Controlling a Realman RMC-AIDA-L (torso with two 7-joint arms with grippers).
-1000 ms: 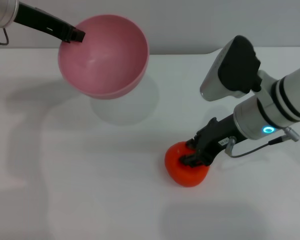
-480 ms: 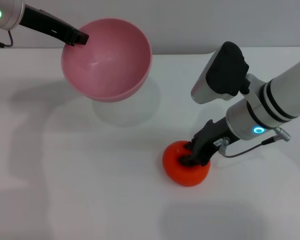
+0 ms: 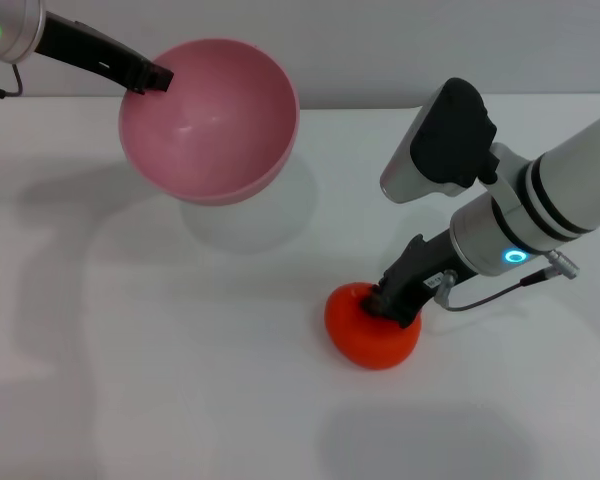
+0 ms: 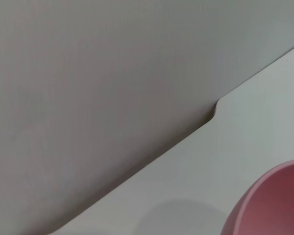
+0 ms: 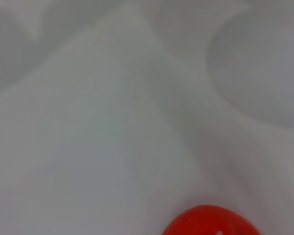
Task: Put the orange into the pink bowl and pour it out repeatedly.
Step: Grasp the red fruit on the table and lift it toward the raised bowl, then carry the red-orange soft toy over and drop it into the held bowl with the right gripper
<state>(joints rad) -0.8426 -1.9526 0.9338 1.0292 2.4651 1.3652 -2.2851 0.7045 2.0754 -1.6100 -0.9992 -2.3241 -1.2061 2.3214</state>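
Orange [image 3: 370, 335] on white table [image 3: 180, 380], right claw [image 3: 385, 305] clamped on it; left claw [image 3: 152, 78] gripping pink bowl [image 3: 208, 120].

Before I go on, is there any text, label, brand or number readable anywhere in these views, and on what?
Only a small white label on the right gripper, its print too small to read clearly.
The pink bowl, held up by the left gripper, is plain.
The orange, under the right gripper, is unmarked.
The white table has no print.
Each arm shows a glowing ring, no characters in it.
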